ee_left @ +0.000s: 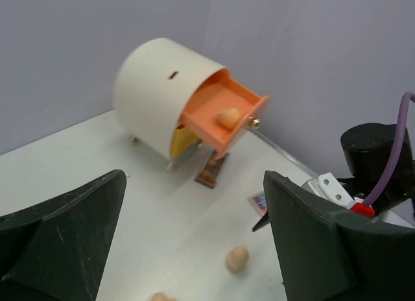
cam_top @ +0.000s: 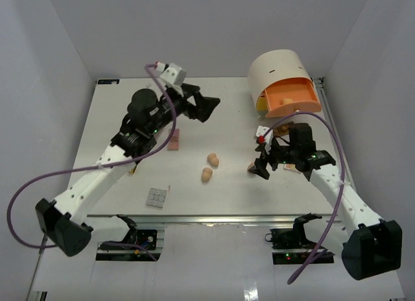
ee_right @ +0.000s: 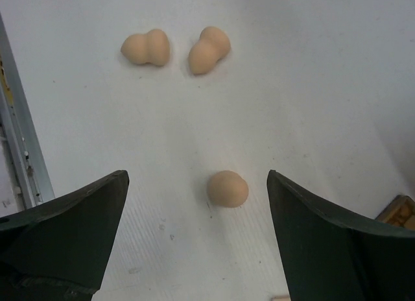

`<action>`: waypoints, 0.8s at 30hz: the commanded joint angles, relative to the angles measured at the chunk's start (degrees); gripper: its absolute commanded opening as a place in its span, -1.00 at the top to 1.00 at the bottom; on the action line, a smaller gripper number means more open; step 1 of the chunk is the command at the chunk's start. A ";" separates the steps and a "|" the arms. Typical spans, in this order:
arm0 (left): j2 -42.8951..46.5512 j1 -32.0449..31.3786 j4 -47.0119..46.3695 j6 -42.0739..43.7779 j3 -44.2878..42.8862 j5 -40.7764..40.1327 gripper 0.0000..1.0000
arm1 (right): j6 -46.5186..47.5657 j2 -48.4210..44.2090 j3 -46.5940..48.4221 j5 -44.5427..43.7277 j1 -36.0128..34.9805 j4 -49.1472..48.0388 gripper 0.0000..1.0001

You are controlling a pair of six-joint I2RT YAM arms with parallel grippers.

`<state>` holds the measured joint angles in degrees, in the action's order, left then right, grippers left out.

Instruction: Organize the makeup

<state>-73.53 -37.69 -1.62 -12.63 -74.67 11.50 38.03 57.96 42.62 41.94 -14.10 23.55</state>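
Right wrist, tan egg-shaped sponge [ee_right: 227, 188], smooth & rounded, R jaws released, L jaws released

Sponge [ee_left: 227, 117] in drawer [ee_left: 214, 136] — two sponges [cam_top: 212, 159] [cam_top: 206, 175] (close together) on table [cam_top: 227, 129].

Here's the left arm [cam_top: 97, 168] stretched long from its base at the near left corner, running diagonally up and inward with the elbow bent. Its left tool [cam_top: 207, 108] points out to the right, both dark fingers [ee_left: 65, 236] spread wide and gripping nothing. Over on the other side, the right arm [cam_top: 340, 191] reaches up and in from the near right corner with its wrist bent, and the right tool [cam_top: 262, 157] faces left and down, its fingers parted wide as well, nothing held.
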 commanded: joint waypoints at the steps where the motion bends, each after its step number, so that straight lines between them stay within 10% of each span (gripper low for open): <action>1: 8.88 3.28 8.57 4.13 14.74 -2.57 -0.96 | -2.93 6.97 3.14 -21.06 -7.21 0.28 -0.83; 14: 23.65 3.68 8.59 6.49 31.42 -7.72 -0.96 | -3.44 18.38 5.79 -28.03 -9.71 -1.10 -0.67; 24: 23.36 3.61 8.76 6.48 31.43 -7.99 -0.96 | -3.44 22.70 6.36 -26.29 -9.71 -1.24 0.08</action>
<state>-50.80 -33.98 7.71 -6.63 -42.87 4.48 34.56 80.44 47.02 14.68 -23.55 23.43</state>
